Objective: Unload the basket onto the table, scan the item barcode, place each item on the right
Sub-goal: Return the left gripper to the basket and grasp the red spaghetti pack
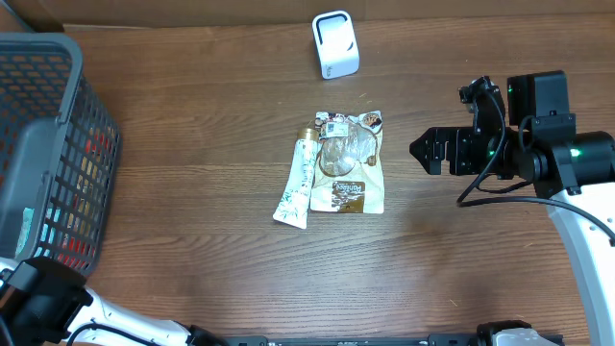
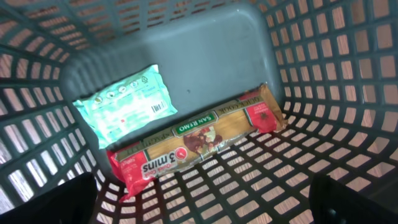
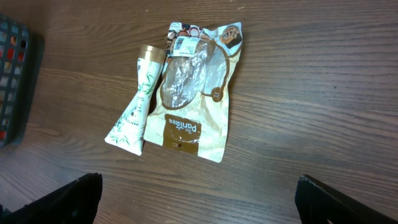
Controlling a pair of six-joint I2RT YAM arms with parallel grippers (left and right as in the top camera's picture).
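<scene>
A white barcode scanner (image 1: 335, 45) stands at the back of the table. In the middle lie a brown-and-white snack bag (image 1: 351, 163) (image 3: 193, 93) with a white label near its top, and a cream tube (image 1: 298, 183) (image 3: 135, 106) touching its left side. My right gripper (image 1: 423, 151) (image 3: 199, 202) hovers open to the right of the bag, nothing between its fingers. My left gripper (image 2: 199, 208) is open above the grey basket (image 1: 48, 144), looking down at a red-and-yellow pasta pack (image 2: 199, 140) and a pale green packet (image 2: 124, 104) with a barcode facing up.
The basket (image 2: 205, 43) takes up the table's left side, its mesh walls rising around the left gripper. Bare wooden tabletop (image 1: 211, 269) surrounds the bag and tube. The right arm's white base link (image 1: 586, 231) runs along the right edge.
</scene>
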